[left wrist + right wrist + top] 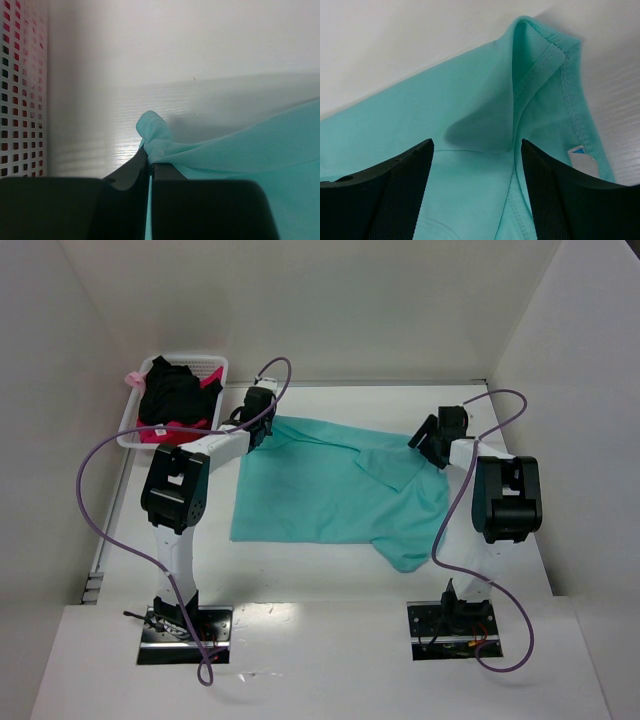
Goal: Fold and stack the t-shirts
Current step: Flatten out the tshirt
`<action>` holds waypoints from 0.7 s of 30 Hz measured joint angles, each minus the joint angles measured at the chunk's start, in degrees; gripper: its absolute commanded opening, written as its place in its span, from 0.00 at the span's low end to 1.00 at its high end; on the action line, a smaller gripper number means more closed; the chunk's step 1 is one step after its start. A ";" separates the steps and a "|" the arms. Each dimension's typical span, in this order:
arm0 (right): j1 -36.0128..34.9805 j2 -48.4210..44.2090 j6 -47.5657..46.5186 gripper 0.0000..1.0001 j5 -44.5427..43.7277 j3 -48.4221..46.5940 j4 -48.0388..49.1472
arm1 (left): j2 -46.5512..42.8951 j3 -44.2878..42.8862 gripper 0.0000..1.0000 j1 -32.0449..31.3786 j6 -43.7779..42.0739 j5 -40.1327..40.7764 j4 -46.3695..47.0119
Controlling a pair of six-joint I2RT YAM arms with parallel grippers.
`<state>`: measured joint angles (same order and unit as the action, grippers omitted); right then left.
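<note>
The teal-green t-shirt [330, 490] lies spread across the middle of the table, one sleeve hanging towards the near edge. My left gripper [258, 432] is at its far left corner, and in the left wrist view it [150, 167] is shut on a bunched edge of the teal cloth [155, 132]. My right gripper [432, 440] hovers over the shirt's far right part. In the right wrist view it [477, 150] stands open, its fingers either side of a raised fold by the neck seam [540, 80] and the white label [582, 160]. A black t-shirt [175, 390] and a pink-red one [165, 432] sit in the basket.
The white lattice basket [215, 362] stands at the far left corner, close to my left gripper; its wall [20, 90] fills the left edge of the left wrist view. White walls close in the table on three sides. Purple cables loop over both arms.
</note>
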<state>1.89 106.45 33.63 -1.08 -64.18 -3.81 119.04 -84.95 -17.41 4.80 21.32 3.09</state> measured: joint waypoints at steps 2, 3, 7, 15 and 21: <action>0.00 0.00 0.00 0.76 -0.35 0.00 -0.52 | 0.00 0.00 0.00 -0.02 0.00 -0.20 0.00; 0.00 0.00 0.00 0.78 -0.48 0.00 -0.70 | 0.00 0.00 0.00 -0.02 0.00 -0.24 0.00; -0.02 0.00 0.00 0.75 -0.72 0.00 -1.31 | 0.00 0.00 0.00 -0.02 0.00 -0.28 -0.02; 0.00 1.49 -0.07 0.37 -0.39 -1.84 -1.73 | 0.00 0.00 0.00 0.00 0.02 -0.39 -0.02; 0.00 2.60 0.15 0.20 -0.15 -2.71 -1.75 | 0.00 0.00 0.00 0.00 0.02 -0.59 -0.04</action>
<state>1.89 109.06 33.78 -1.23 -66.89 -5.56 119.04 -84.95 -17.41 4.82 20.73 3.05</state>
